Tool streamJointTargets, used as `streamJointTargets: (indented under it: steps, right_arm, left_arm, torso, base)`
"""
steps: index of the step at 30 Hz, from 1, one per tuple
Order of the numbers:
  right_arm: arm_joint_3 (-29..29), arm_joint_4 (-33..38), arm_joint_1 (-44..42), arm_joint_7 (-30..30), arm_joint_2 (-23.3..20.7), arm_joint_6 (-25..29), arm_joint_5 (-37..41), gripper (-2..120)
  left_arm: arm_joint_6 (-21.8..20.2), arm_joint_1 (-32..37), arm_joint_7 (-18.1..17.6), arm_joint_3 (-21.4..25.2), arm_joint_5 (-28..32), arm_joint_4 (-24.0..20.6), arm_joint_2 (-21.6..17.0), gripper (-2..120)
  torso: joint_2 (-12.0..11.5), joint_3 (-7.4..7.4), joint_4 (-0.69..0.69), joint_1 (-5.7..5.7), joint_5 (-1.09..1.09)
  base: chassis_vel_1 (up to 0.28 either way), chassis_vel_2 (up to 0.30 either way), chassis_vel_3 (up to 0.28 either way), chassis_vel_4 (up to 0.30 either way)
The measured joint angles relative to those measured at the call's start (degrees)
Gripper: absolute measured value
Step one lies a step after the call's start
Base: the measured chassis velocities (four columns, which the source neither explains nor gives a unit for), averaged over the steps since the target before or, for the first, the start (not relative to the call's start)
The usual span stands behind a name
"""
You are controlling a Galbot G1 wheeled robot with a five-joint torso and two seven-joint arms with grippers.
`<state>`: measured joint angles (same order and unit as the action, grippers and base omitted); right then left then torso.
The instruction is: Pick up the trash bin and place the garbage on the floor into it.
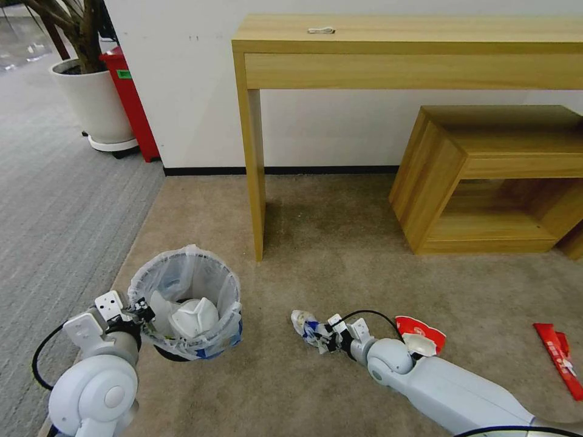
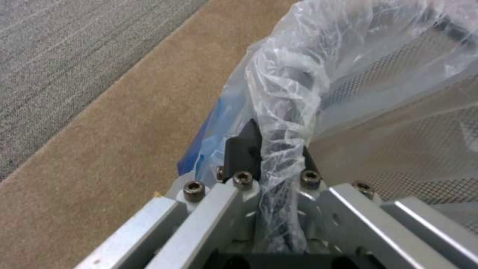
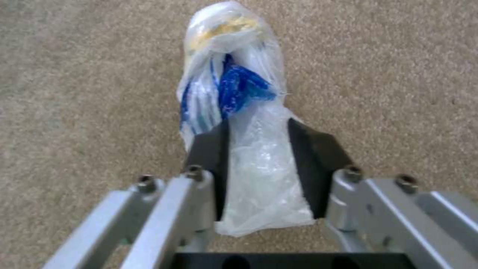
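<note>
The trash bin (image 1: 185, 285), round and lined with a crinkly white bag, stands on the beige floor (image 1: 340, 267) at the left with white litter inside. My left gripper (image 1: 143, 312) is shut on its near rim; in the left wrist view the black fingers (image 2: 243, 148) pinch the bag-covered rim (image 2: 283, 112). My right gripper (image 1: 331, 337) lies low on the carpet, closing on a crumpled white and blue plastic wrapper (image 1: 306, 325), which sits between the pads (image 3: 211, 149) as wrapper (image 3: 234, 89). More garbage lies nearby: a crushed red-white cup (image 1: 420, 335) and a red wrapper (image 1: 560, 358).
A tall wooden console table (image 1: 401, 48) stands against the wall, one leg (image 1: 255, 176) close behind the bin. A low wooden side table (image 1: 492, 176) is at the right. Grey ribbed carpet (image 1: 54, 200), a white planter (image 1: 100, 103) and a red box (image 1: 130, 103) lie to the left.
</note>
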<state>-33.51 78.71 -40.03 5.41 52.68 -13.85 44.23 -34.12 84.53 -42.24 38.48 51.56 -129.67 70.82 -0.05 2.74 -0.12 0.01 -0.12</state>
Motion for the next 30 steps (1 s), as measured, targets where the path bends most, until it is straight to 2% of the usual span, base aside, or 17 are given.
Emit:
streamJointTargets:
  steps: [1,4,19,20,21,24,27,28,29,30]
  right_arm:
    - [0.0,0.0,0.0,0.0,0.0,0.0,0.0,30]
    - [-0.1,-0.9,0.0,-0.4,0.1,0.6,-0.7,17]
    - [-1.6,-2.7,0.9,-1.1,0.8,1.6,-1.4,10]
    - [-1.5,-2.6,0.9,-1.1,0.8,1.8,-1.4,15]
    - [-1.5,-2.6,0.9,-1.1,0.8,1.8,-1.4,15]
    - [-1.3,-2.2,0.9,-1.1,0.8,1.9,-1.4,30]
    - [-1.2,-2.1,0.9,-1.1,0.8,1.9,-1.4,33]
    - [-1.1,-2.0,0.9,-1.2,0.7,2.1,-1.5,43]
    - [-1.1,-2.0,0.9,-1.2,0.7,2.2,-1.5,46]
    - [-1.1,-2.0,0.9,-1.2,0.7,2.2,-1.5,46]
  left_arm:
    - [0.0,0.0,0.0,0.0,0.0,0.0,0.0,0]
    - [0.0,-0.1,0.0,-0.2,0.0,0.2,0.2,0]
    - [0.2,0.0,0.1,-0.3,-0.1,0.1,0.5,0]
    - [0.2,0.0,0.1,-0.3,-0.2,0.2,0.5,0]
    - [0.2,0.0,0.1,-0.3,-0.2,0.2,0.5,0]
    - [0.2,-0.3,0.1,-0.4,-0.2,0.5,0.4,0]
    - [0.2,-0.3,0.1,-0.4,-0.2,0.5,0.4,0]
    - [0.2,-0.3,0.1,-0.4,-0.2,0.5,0.3,0]
    - [0.2,-0.3,0.1,-0.4,-0.2,0.5,0.3,0]
    - [0.2,-0.3,0.1,-0.4,-0.2,0.5,0.3,0]
  torso:
    - [0.0,0.00,0.00,0.00,0.00]
    - [0.0,0.00,0.00,0.00,0.00]
    - [0.0,0.00,0.00,0.00,0.00]
    - [0.0,0.00,0.00,0.00,0.00]
    - [0.0,0.00,0.00,0.00,0.00]
    - [0.0,0.00,0.00,0.00,0.00]
    - [0.0,0.00,0.00,0.00,0.00]
    - [0.0,0.00,0.00,0.00,0.00]
    - [0.0,0.00,0.00,0.00,0.00]
    - [0.0,0.00,0.00,0.00,0.00]
  base:
    - [0.000,0.000,0.000,0.000]
    - [0.000,0.000,0.000,0.000]
    - [0.000,0.000,0.000,0.000]
    - [0.000,0.000,0.000,0.000]
    - [0.000,0.000,0.000,0.000]
    - [0.000,0.000,0.000,0.000]
    - [0.000,0.000,0.000,0.000]
    - [0.000,0.000,0.000,0.000]
    - [0.000,0.000,0.000,0.000]
    - [0.000,0.000,0.000,0.000]
